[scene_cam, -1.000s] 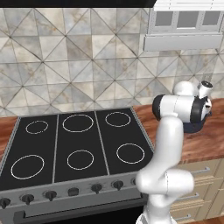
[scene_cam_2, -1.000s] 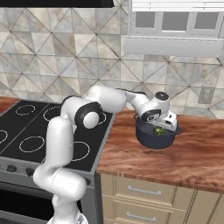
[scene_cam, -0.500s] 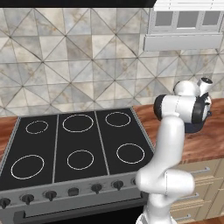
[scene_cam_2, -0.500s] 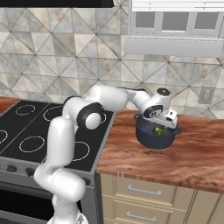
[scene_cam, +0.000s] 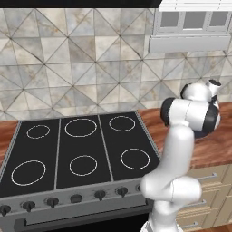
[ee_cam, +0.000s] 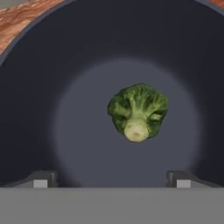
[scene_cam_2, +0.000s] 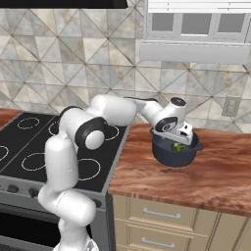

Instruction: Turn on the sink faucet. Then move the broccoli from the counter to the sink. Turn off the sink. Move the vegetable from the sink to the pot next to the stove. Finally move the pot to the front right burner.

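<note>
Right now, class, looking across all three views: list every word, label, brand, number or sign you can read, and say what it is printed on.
None: no readable text in any view.
Stove: thin white burner rings, no writing; its knobs show no legible markings.
Pot and broccoli: no label.
Wall outlet: plain.
Gripper: no lettering on its open fingertips.

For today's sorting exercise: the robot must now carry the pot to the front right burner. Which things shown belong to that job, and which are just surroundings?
Belong to the job:
- pot, on the counter
- broccoli, lying loose inside the pot
- stove
- gripper, open above the broccoli

Just surroundings:
- wall outlet
- upper cabinet
- tiled backsplash
- drawers
</note>
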Tool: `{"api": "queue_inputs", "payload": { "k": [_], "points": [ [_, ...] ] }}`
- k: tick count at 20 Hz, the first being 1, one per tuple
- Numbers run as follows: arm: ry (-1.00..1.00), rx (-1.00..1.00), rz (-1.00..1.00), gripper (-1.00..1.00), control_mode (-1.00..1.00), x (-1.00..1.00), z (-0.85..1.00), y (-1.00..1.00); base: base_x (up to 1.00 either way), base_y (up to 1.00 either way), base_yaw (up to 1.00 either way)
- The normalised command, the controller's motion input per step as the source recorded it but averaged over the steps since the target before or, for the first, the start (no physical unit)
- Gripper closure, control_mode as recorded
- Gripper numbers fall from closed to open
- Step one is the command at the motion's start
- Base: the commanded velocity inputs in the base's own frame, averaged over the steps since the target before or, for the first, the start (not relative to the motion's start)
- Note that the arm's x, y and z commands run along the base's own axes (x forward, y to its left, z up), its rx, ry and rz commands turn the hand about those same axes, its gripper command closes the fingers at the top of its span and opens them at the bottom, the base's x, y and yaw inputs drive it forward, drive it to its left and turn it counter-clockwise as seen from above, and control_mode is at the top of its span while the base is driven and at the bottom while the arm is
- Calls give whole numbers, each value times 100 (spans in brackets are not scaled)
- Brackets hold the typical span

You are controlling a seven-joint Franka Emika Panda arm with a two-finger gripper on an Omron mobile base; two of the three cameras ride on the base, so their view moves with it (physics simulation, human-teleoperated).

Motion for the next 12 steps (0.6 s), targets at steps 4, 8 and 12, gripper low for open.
{"api": "queue_inputs", "payload": {
  "k": [4,8,12],
  "points": [
    [-1,-2,4,-100,-100,-42,27,47,0,0,0],
    [-1,-4,4,-100,-100,-39,35,43,0,0,0],
    [0,-7,6,-100,-100,-30,18,45,0,0,0]
  ]
}}
